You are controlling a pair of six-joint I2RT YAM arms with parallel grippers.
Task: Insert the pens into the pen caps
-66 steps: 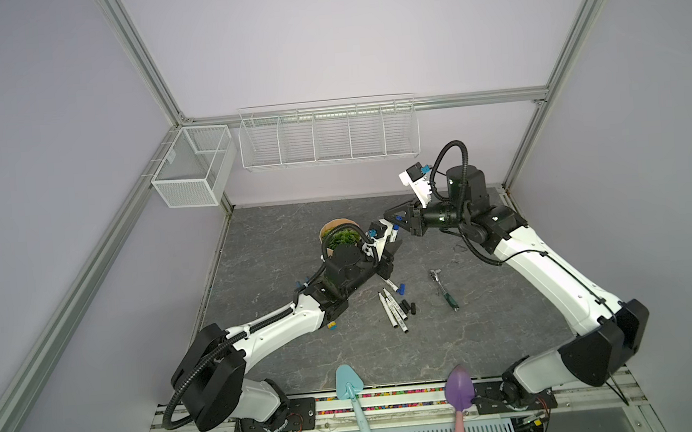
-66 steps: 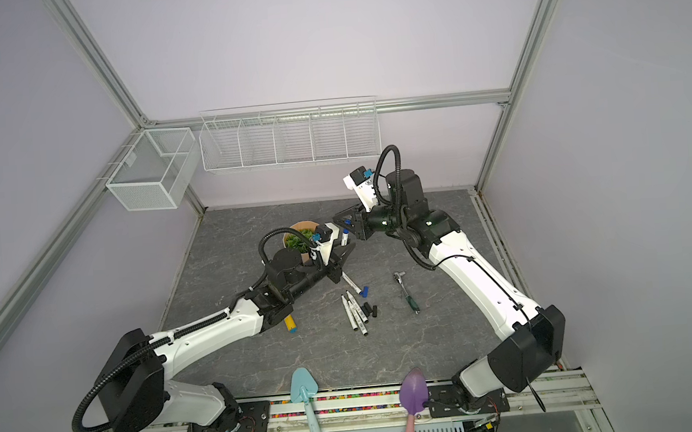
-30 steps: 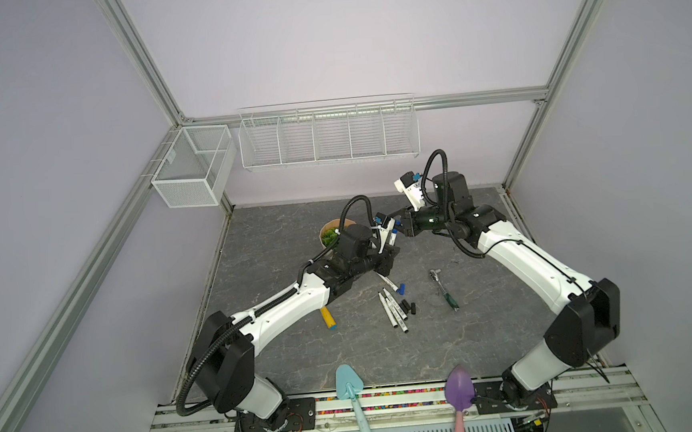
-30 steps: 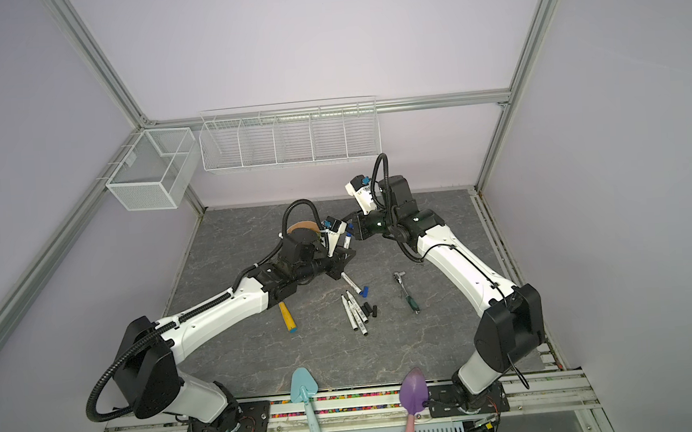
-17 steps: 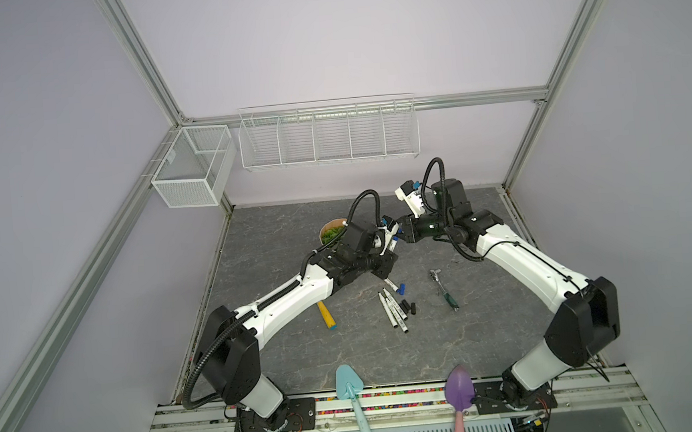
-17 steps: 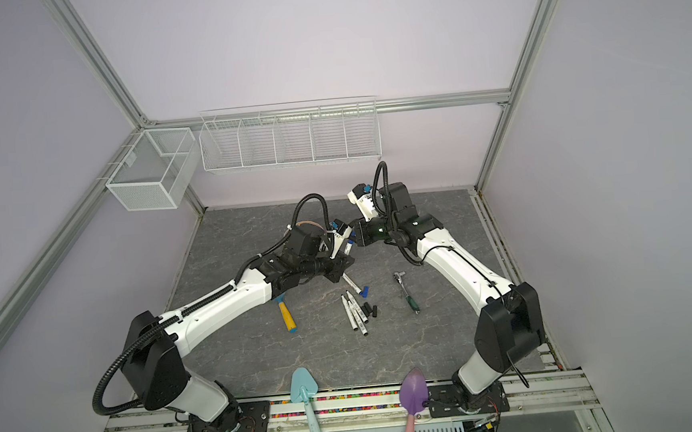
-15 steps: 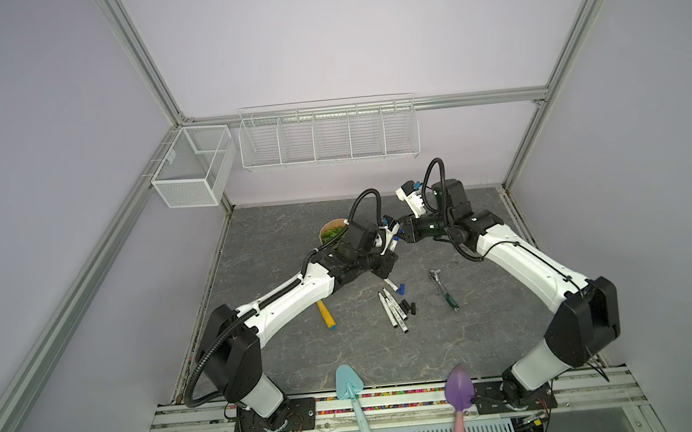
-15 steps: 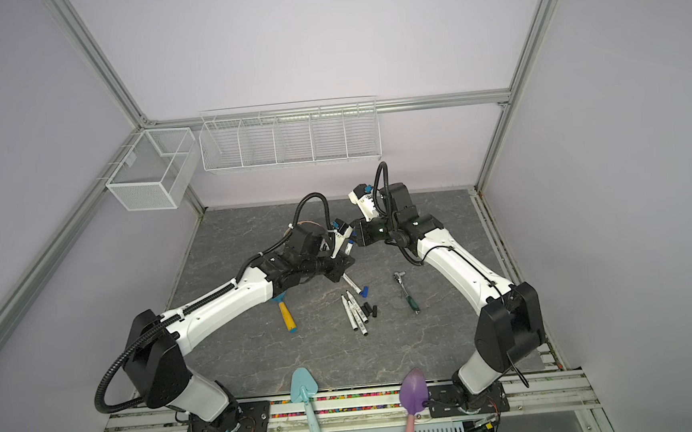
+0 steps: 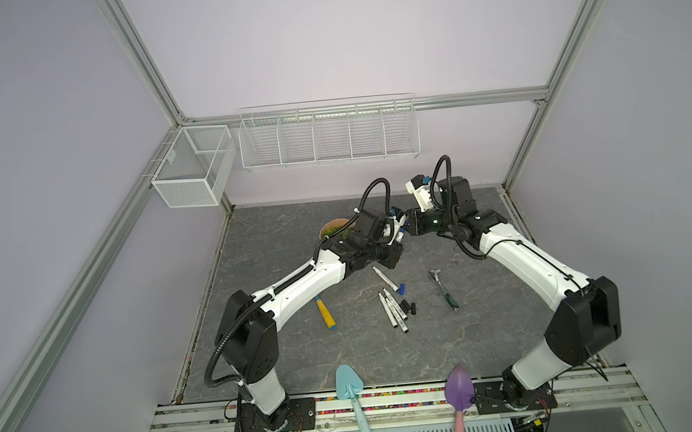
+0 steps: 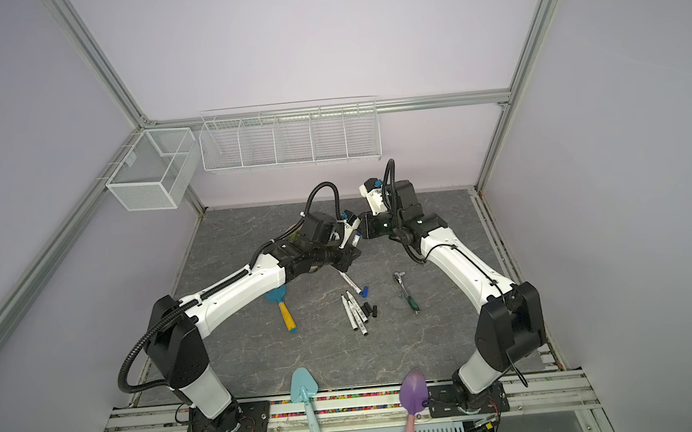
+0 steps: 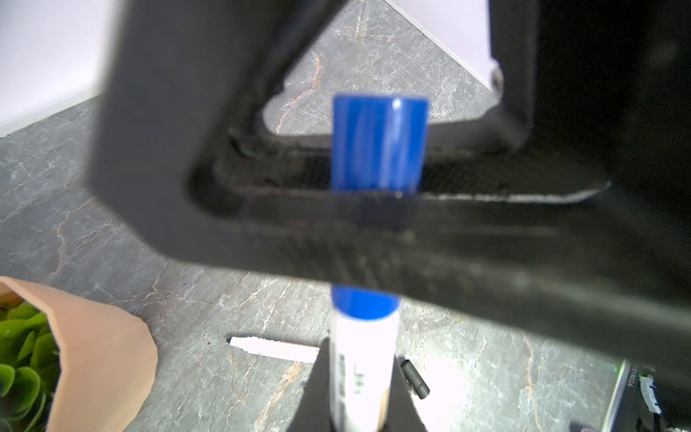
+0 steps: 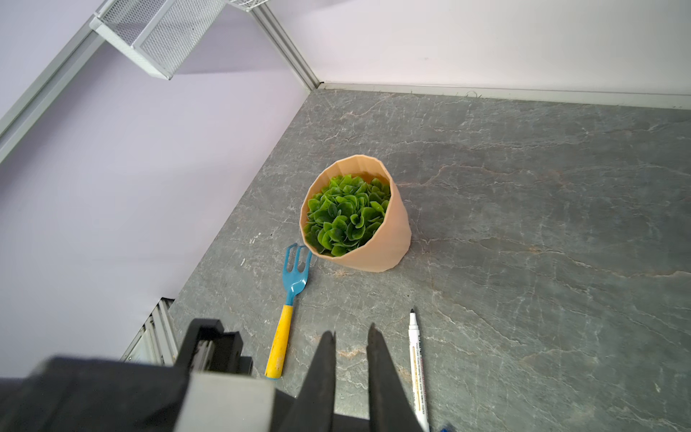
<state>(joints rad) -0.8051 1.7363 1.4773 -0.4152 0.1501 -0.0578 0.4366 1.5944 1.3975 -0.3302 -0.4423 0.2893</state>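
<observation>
Four pens (image 9: 392, 310) flat on the surface (image 9: 280, 246), lying roughly front to back; one loose blue cap (image 9: 402, 289), black caps (image 9: 408, 307) too small to count. Fifth pen (image 11: 361, 374), clamped in the left end effector (image 11: 361, 351), aims at the right end effector (image 12: 350, 334), pinched tight on the fitted blue cap (image 11: 377, 146) at its tip.

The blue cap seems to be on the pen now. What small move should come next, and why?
Probably open the right gripper and back away. In the left wrist view it clamps the blue cap, which already meets the white barrel of the pen in the left gripper; no tip shows. Blur leaves full seating unsure.
</observation>
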